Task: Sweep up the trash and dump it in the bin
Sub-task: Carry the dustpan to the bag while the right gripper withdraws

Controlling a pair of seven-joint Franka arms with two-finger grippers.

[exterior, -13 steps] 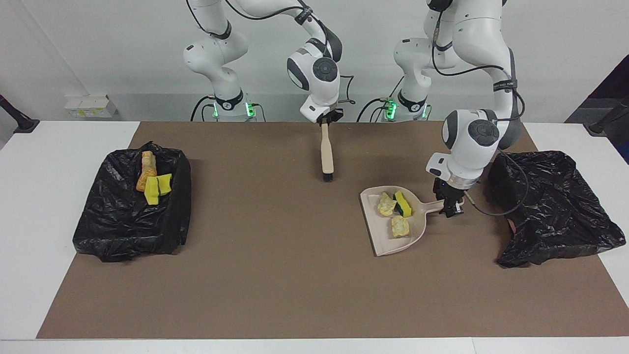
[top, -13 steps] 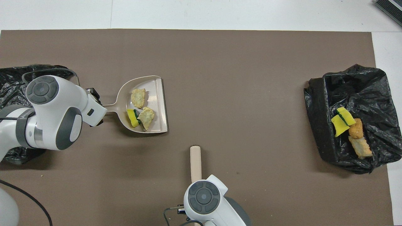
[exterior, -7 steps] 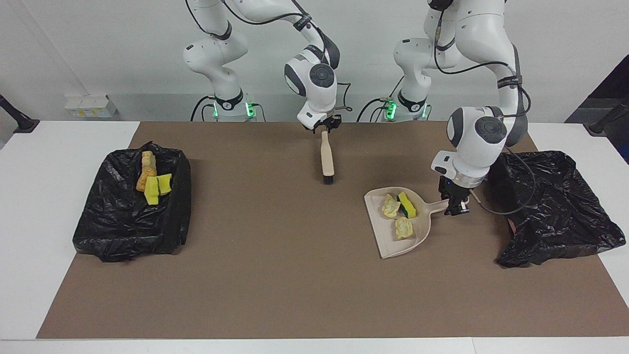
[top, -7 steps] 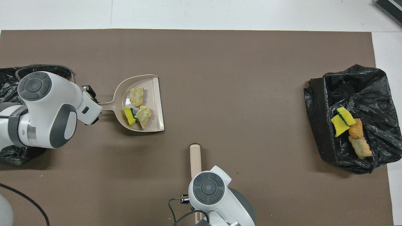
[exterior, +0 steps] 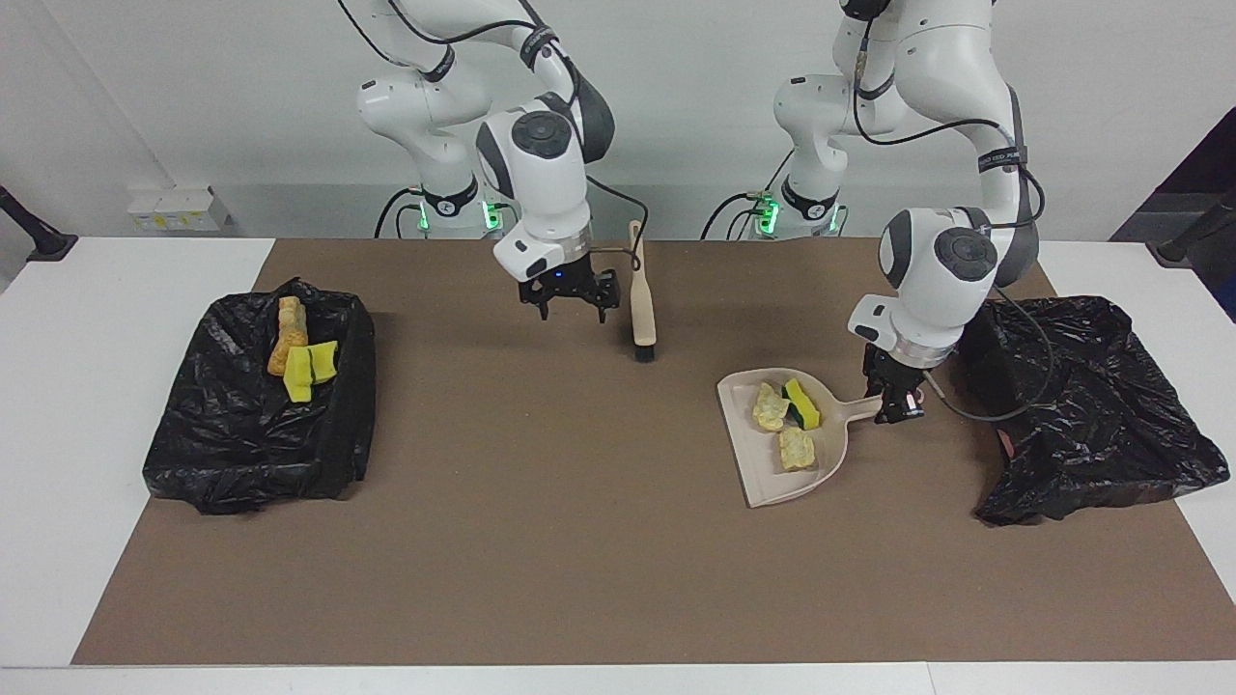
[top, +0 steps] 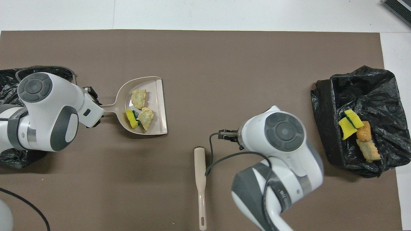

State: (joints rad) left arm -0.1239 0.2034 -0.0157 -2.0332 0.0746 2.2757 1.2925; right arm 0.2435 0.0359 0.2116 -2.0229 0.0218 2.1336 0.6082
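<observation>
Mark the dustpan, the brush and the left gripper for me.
dustpan [exterior: 763,473], facing view: bare pan floor near its lip.
brush [top: 199,166], overhead view: middle of the handle.
left gripper [exterior: 894,409], facing view: fingertips at the dustpan handle's end.

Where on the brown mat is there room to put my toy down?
The biggest bare patch is the strip of brown mat farthest from the robots, running between the two black bin bags. It is crowded around the dustpan with its trash, and around the brush by the right gripper.
</observation>
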